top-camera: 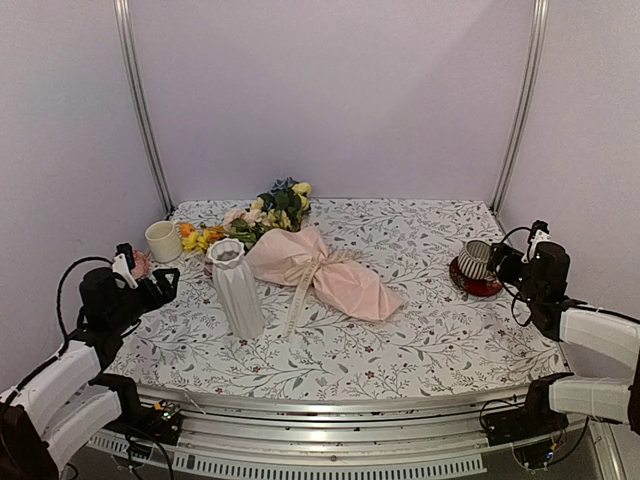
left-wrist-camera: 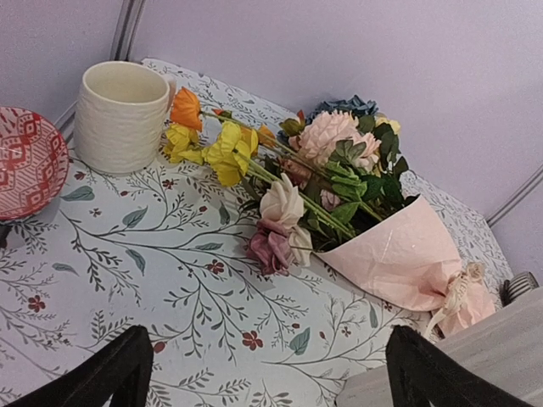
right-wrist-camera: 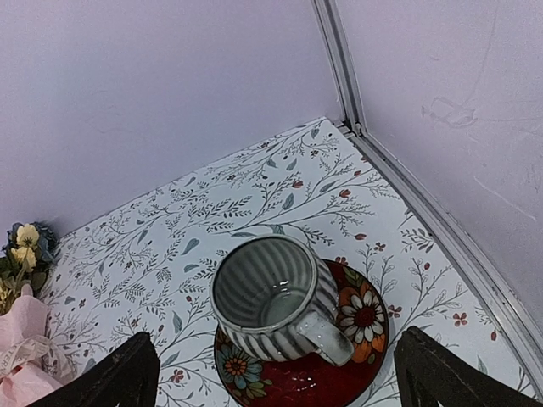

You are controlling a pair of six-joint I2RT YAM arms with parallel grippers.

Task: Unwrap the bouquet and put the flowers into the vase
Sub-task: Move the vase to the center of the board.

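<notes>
Pink-wrapped bouquet [top-camera: 318, 270] lying ribbon-tied mid-table, flowers [top-camera: 262, 217] spilling rearward, white ridged vase [top-camera: 236, 287] upright beside it

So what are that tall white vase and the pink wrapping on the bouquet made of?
The vase looks like matte white ceramic: crisp vertical ridges, no shine, though plastic is possible. The pink wrapping seems thin dull paper, creased and crinkled all over.

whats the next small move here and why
Probably move the left hand toward the cream ribbon on the bouquet. It and the right hand are open and empty, out at either side, while the bouquet lies wrapped and tied beside the vase.
</notes>
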